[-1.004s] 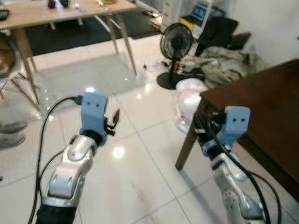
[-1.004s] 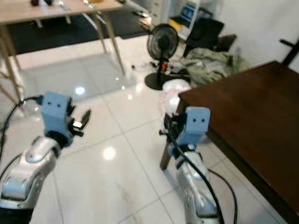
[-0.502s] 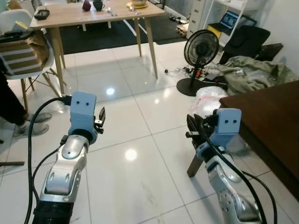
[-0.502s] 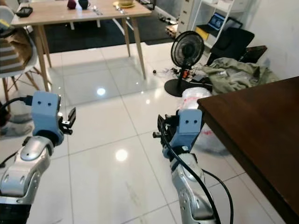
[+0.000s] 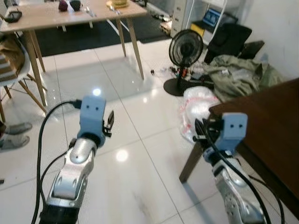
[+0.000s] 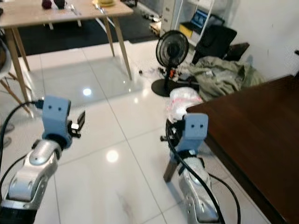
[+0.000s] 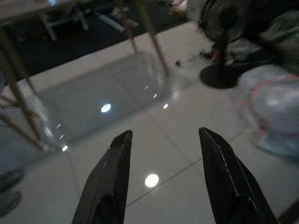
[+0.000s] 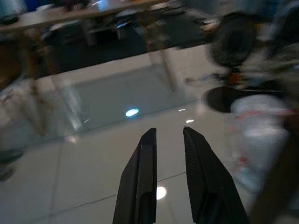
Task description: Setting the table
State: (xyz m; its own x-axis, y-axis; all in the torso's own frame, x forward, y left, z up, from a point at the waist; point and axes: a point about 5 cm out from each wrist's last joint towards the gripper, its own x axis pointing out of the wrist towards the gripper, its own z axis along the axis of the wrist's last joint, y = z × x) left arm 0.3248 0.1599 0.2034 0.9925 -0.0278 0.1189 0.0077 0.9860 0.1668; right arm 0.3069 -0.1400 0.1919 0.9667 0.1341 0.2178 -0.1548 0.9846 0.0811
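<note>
Shift since half a second ago: view has swung right and stayed about level (camera move, not the furniture); dark table now takes more of the right side, light wooden table sits further left.
Arms since then: both held forward at about the same height as before, nothing picked up.
Left gripper (image 7: 163, 186): fingers well apart, empty, hanging over bare white tile floor (image 5: 140, 186).
Right gripper (image 8: 169, 182): fingers close together with a narrow gap, holding nothing; its wrist sits just beside the near corner of the dark table (image 5: 271, 121).
Task things: dishes on the light wooden table (image 5: 70, 11), far off at 11 o'clock — two dark round items (image 5: 68, 5) and a yellowish plate or bowl (image 5: 117, 3) (too small to name surely).
Key relation: tableware lies well ahead at 11 o'clock from both grippers; the light table's long axis runs from 9 to 3 o'clock across the view; left arm is the nearer one.
Obstacles: standing fan (image 5: 184, 56) at 1 o'clock, white plastic bag (image 5: 198, 109) and a heap of cloth (image 5: 238, 77) beside it.
Judgement: still in transit; walking comes before any grasp.
</note>
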